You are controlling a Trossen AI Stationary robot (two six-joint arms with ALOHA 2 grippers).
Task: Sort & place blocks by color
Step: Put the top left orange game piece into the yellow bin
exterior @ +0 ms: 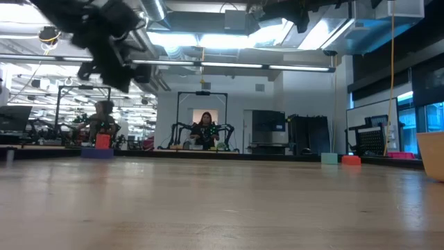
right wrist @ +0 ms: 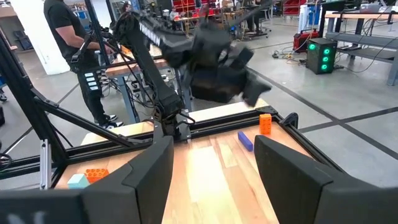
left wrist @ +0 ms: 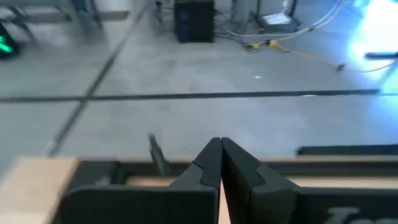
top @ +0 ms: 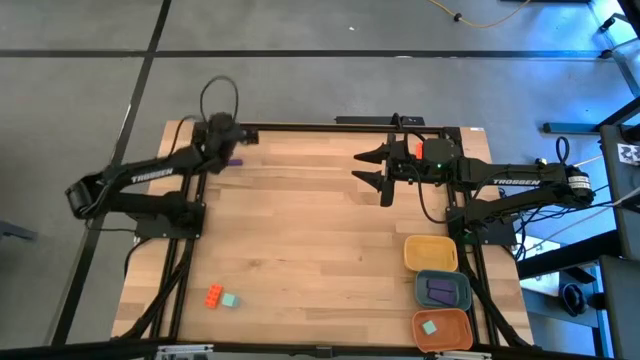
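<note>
L gripper is sitting upper left in the high view w/ fingers pressed together, gripping nothing, a purple block lying just beside it on the table. Orange block and teal block are touching at lower left. R gripper is hanging upper-center, fingers spread wide, empty; at lower right yellow tray, blue-grey tray w/ purple blocks, orange tray w/ a teal one.

purple bar and orange block far-left, orange, teal near edge
</note>
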